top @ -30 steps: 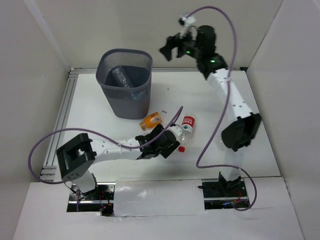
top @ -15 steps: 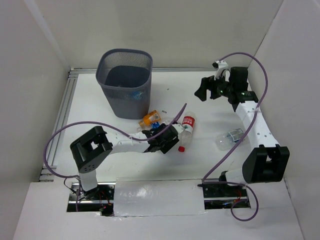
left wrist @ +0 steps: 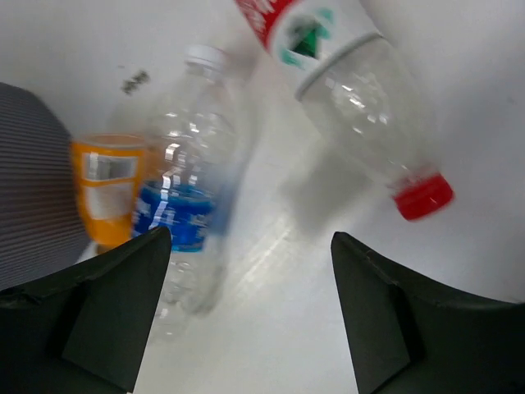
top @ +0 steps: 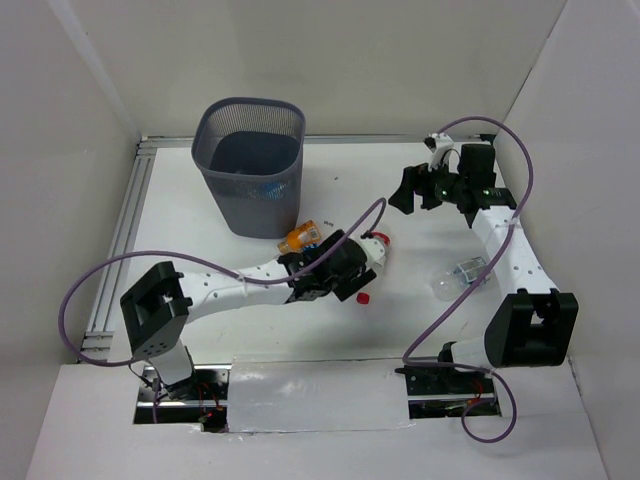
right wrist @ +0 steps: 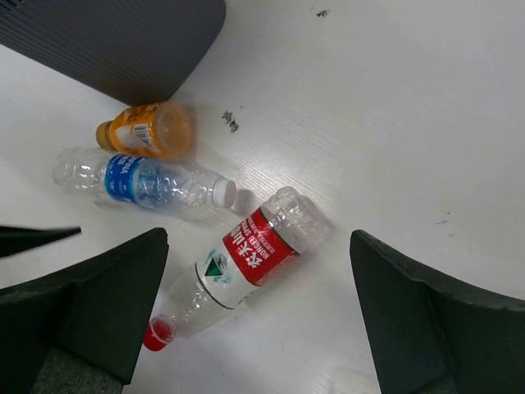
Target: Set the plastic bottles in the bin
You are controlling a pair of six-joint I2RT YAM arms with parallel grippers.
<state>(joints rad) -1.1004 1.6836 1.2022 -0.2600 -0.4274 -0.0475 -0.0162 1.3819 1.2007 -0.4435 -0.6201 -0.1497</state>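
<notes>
My left gripper (top: 350, 265) (left wrist: 250, 312) is open and empty, low over the table among three lying bottles. A red-label bottle (left wrist: 361, 98) (right wrist: 246, 258) with a red cap (top: 364, 297) lies ahead to its right. A blue-label bottle (left wrist: 184, 205) (right wrist: 139, 180) and the short orange bottle (top: 300, 238) (left wrist: 107, 193) (right wrist: 148, 131) lie to its left, beside the mesh bin (top: 250, 165) (right wrist: 115, 41). My right gripper (top: 410, 192) (right wrist: 258, 320) is open and empty, held high over the right side, looking down on these bottles. Another clear bottle (top: 460, 275) lies at the right.
A blue label shows through the bin's mesh (top: 268, 186). White walls enclose the table on the left, back and right. A metal rail (top: 125, 230) runs along the left edge. Purple cables loop from both arms.
My right arm swung from high at the back down to the right side of the table. My left gripper pushed forward and right over the bottles, covering much of the red-label one from above.
</notes>
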